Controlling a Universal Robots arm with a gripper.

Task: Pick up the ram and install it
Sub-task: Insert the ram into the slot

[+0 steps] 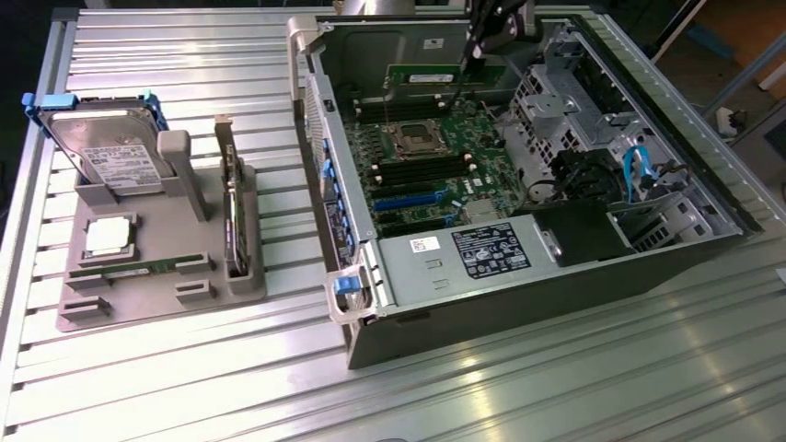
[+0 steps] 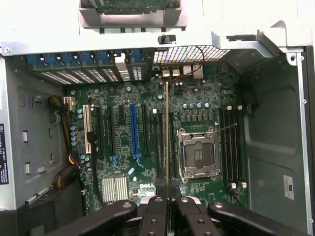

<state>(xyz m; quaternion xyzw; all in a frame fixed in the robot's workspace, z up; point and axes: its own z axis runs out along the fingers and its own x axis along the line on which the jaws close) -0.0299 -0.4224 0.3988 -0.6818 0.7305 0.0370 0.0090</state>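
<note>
The gripper (image 1: pixel 474 55) was clenched on the ram (image 1: pixel 433 78), pinching it at its upper edge and holding it on edge inside the open computer case (image 1: pixel 516 304), above the motherboard (image 1: pixel 424 175). In the exterior view the ram looked like a long, narrow green board with a small white label on its face. In the wrist view it was seen edge-on, a thin pale line (image 2: pixel 167 132) running out from between the black fingers (image 2: pixel 156 204). That line lay along the dark memory slots (image 2: pixel 160 142) just beside the empty processor socket (image 2: pixel 199 152). Its lower edge was not touching a slot. The case lay open on a ribbed metal table (image 1: pixel 553 387)
</note>
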